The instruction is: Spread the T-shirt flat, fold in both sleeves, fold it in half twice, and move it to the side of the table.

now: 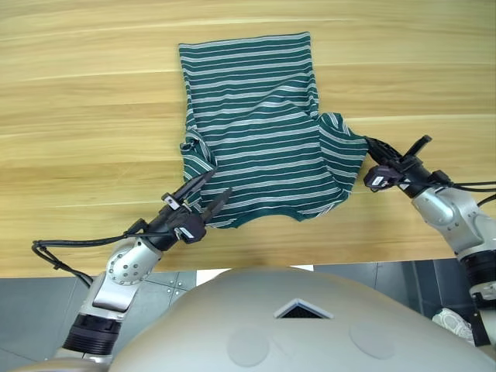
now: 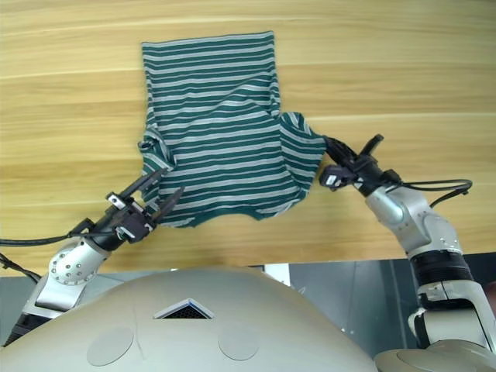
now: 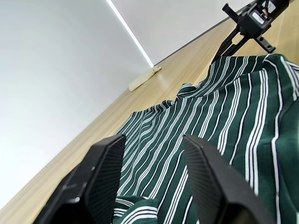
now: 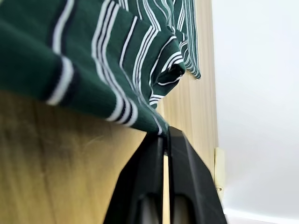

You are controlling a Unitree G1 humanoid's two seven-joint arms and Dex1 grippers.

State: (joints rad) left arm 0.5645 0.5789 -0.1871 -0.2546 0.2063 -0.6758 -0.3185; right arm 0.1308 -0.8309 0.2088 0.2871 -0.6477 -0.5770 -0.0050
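Observation:
A dark green T-shirt (image 1: 256, 116) with white stripes lies on the wooden table (image 1: 77, 116), its far part flat and its near part rumpled. The left sleeve (image 1: 195, 151) is bunched and folded inward. The right sleeve (image 1: 345, 138) sticks out to the right, slightly raised, with my right gripper (image 1: 369, 144) shut on its edge; the right wrist view shows the shut fingertips (image 4: 164, 136) pinching the striped hem. At the shirt's near left corner my left gripper (image 1: 219, 184) stands open, its fingers (image 3: 100, 182) spread just above the cloth and holding nothing.
Bare wood surrounds the shirt on the left, right and far sides. The table's front edge (image 1: 256, 260) runs just behind both wrists, with grey floor below. A small pale object (image 3: 145, 78) lies at the table's far edge. Black cables trail from both wrists.

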